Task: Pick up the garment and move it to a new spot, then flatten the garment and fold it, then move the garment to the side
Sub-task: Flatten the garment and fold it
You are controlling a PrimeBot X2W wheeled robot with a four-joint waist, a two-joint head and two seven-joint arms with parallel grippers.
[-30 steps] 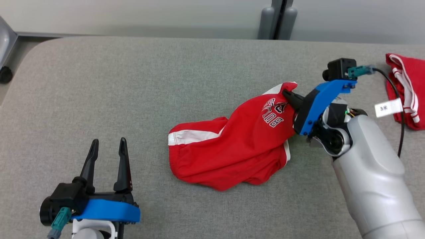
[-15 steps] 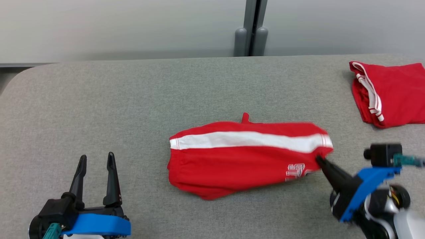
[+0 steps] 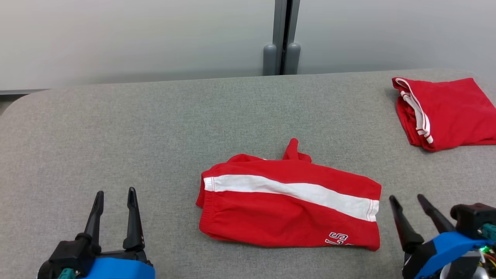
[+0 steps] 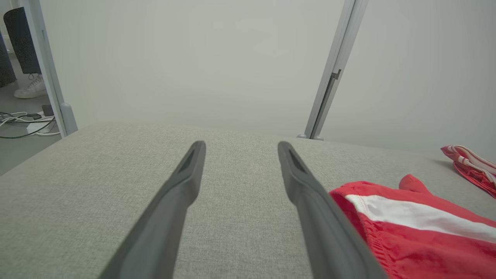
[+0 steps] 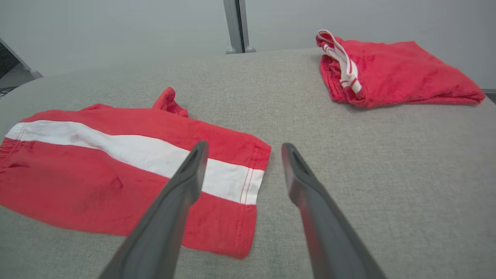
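The garment (image 3: 288,203), red shorts with a white side stripe and white lettering near the hem, lies spread on the grey table (image 3: 155,128) at the centre; the same garment (image 5: 128,170) shows in the right wrist view, and its waistband end (image 4: 407,228) in the left wrist view. My right gripper (image 3: 407,199) stands open just right of the hem, holding nothing, its fingers (image 5: 182,193) above bare table. Well left of the garment, my left gripper (image 3: 115,192) is open and empty at the lower left, its fingers (image 4: 310,193) above bare table.
A second red garment (image 3: 441,110), folded with white trim, lies at the table's far right (image 5: 387,71). A grey post (image 3: 281,37) and pale wall stand behind the table. Cables and a shoe (image 4: 29,91) lie on the floor past the left edge.
My right gripper pulled the bunched garment out flat toward the right, then let go and opened beside the hem. The camera view has shifted. My left gripper stays open.
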